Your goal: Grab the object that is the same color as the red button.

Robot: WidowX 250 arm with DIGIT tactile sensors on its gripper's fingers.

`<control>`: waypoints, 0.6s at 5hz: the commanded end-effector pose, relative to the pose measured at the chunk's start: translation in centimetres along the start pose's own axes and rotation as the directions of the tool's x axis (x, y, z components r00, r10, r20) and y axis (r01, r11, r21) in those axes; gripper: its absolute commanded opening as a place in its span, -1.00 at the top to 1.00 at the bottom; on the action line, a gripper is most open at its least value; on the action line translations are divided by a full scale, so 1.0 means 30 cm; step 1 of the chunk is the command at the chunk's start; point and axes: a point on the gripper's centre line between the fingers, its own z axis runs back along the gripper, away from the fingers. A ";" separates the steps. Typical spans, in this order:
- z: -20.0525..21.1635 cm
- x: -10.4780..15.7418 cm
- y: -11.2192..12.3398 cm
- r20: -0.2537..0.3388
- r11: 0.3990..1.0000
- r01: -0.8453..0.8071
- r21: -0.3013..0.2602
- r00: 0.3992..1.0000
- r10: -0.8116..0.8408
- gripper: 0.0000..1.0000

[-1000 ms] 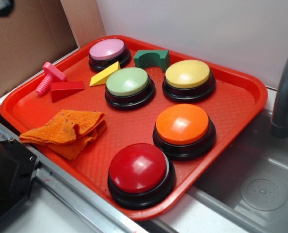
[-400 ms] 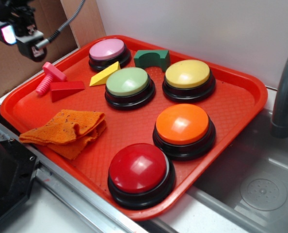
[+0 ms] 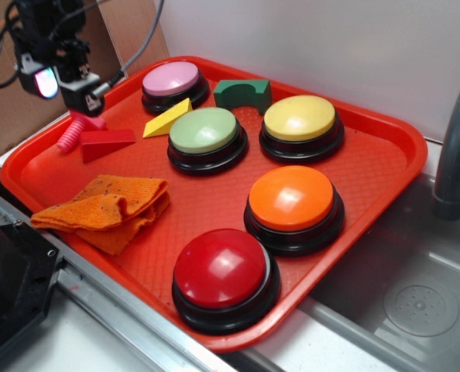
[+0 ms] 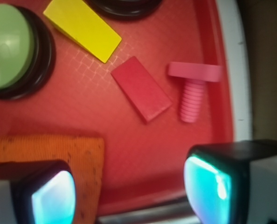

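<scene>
The small red wedge block (image 3: 106, 142) (image 4: 141, 88) lies on the red tray (image 3: 214, 194) near its left corner, beside a pink bolt (image 3: 75, 130) (image 4: 194, 88). The big glossy red button (image 3: 224, 273) on a black base sits at the tray's front edge. My gripper (image 3: 60, 85) (image 4: 131, 191) hovers above the tray's left rim, up and left of the wedge, apart from it. It is open, with nothing between the glowing pads (image 4: 206, 186).
A yellow wedge (image 3: 166, 118) (image 4: 82, 28), green button (image 3: 207, 138), pink button (image 3: 173, 84), yellow button (image 3: 301, 125), orange button (image 3: 293, 208) and green arch block (image 3: 242, 93) share the tray. An orange cloth (image 3: 106, 209) lies front left. A sink and grey faucet (image 3: 454, 155) stand right.
The gripper came into view at the top left and has moved down and right toward the pink bolt and red wedge. Objects on the tray have not moved.
</scene>
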 end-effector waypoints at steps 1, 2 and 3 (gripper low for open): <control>-0.080 0.048 0.050 0.017 0.989 -0.136 -0.066 0.990 0.137 -1.00; -0.133 0.060 0.055 0.014 0.973 -0.232 -0.014 0.973 0.232 -1.00; -0.145 0.090 0.079 0.014 0.950 -0.309 0.038 0.951 0.309 -1.00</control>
